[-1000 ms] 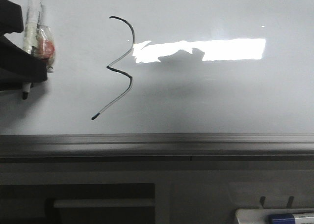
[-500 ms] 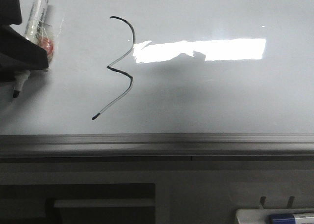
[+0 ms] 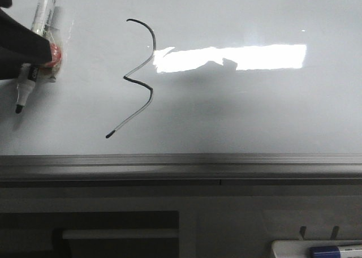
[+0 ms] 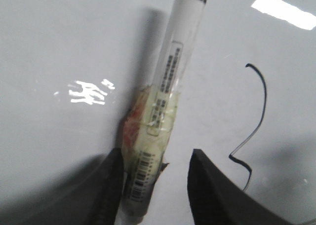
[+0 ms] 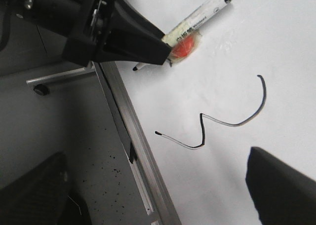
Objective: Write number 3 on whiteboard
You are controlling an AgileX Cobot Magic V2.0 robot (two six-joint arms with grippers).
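Facing the whiteboard, the front view shows the number 3 left of centre, above the grey rail. Left wrist: left gripper is open around a marker. Right wrist: right gripper gapes.

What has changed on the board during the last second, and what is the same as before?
The left gripper has drawn off toward the left edge of the front view, leaving the marker in place; more of the marker's tip end shows now. It has let go of the marker. The number 3 and the whiteboard look unchanged.
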